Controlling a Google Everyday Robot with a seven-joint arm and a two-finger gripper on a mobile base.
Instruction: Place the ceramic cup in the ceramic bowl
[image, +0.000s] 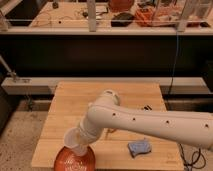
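Observation:
The white ceramic cup (73, 141) is tilted, held at the end of my white arm just above the far rim of the orange-red ceramic bowl (75, 159). The bowl sits at the front left corner of the wooden table and shows a pale spiral inside. My gripper (82, 136) is at the cup, shut on it, mostly hidden behind the cup and my wrist. My arm reaches in from the right across the table's front.
A blue sponge (139, 147) lies on the wooden table (115, 95) at the front right. A small dark object (146, 107) lies near the right edge. A dark shelf unit and cluttered benches stand behind the table.

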